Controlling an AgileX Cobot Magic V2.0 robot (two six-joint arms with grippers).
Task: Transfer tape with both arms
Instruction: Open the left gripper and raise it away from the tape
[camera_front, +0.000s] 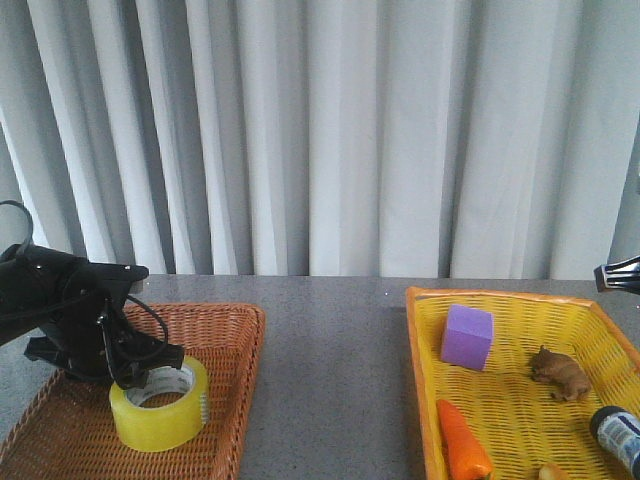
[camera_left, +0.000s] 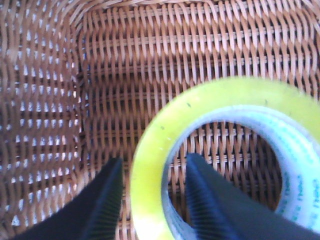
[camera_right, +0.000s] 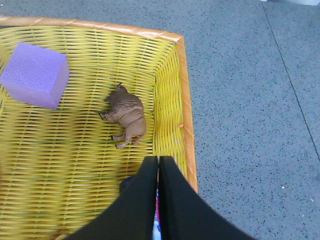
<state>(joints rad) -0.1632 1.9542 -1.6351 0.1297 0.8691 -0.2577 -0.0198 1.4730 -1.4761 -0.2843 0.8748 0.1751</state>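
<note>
The tape (camera_front: 160, 405), a wide yellow roll with a white printed core, lies flat in the brown wicker basket (camera_front: 232, 335). My left gripper (camera_front: 128, 372) reaches down onto the roll's far-left side. In the left wrist view the left gripper (camera_left: 154, 159) is open and straddles the tape (camera_left: 165, 130) wall, one finger outside and one inside the hole, with small gaps on both sides. My right gripper (camera_right: 158, 159) is shut and empty above the yellow basket's (camera_right: 182, 75) right rim. Only its tip (camera_front: 617, 274) shows at the front view's right edge.
The yellow basket (camera_front: 500, 300) on the right holds a purple cube (camera_front: 468, 337), a brown toy animal (camera_front: 560, 372), a carrot (camera_front: 463, 445) and a dark-capped bottle (camera_front: 620, 435). Grey tabletop (camera_front: 335, 360) lies between the baskets. A white curtain hangs behind.
</note>
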